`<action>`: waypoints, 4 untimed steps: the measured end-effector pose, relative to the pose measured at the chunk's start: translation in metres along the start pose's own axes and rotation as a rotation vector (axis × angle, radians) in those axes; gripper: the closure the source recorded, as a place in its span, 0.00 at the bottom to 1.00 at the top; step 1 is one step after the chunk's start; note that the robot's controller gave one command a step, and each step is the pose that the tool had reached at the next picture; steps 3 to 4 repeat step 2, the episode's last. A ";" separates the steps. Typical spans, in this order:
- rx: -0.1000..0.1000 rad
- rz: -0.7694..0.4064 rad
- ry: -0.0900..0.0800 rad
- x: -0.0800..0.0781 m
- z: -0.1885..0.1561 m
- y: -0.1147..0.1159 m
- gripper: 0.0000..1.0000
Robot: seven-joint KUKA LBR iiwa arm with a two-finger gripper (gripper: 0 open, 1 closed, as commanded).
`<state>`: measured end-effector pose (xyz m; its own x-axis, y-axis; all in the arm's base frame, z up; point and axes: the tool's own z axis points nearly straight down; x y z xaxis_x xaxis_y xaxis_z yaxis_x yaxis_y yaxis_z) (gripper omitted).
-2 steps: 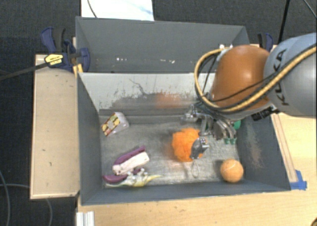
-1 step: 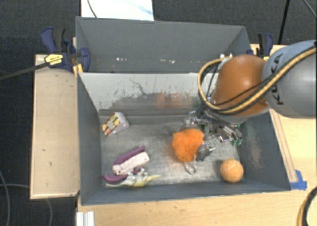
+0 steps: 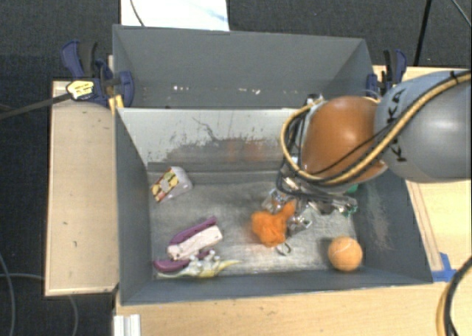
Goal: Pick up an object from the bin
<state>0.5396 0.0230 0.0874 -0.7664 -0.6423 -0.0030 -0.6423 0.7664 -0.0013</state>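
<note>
My gripper (image 3: 289, 225) reaches down into the right half of the bin, its metal fingers right beside a fuzzy orange lump (image 3: 268, 227) on the floor. One fingertip touches the lump's right side. A small orange ball (image 3: 345, 253) lies to the lower right of the gripper, apart from it.
A purple and white toy (image 3: 193, 239) with a yellowish piece (image 3: 209, 268) under it lies at the front left. A small yellow and white patterned block (image 3: 170, 183) sits at the back left. The arm's orange dome hangs over the bin's right side.
</note>
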 end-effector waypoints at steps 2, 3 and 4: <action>-0.001 -0.069 0.000 0.006 -0.123 0.009 1.00; -0.001 -0.069 0.000 0.006 -0.123 0.009 1.00; -0.001 -0.069 0.000 0.006 -0.123 0.009 1.00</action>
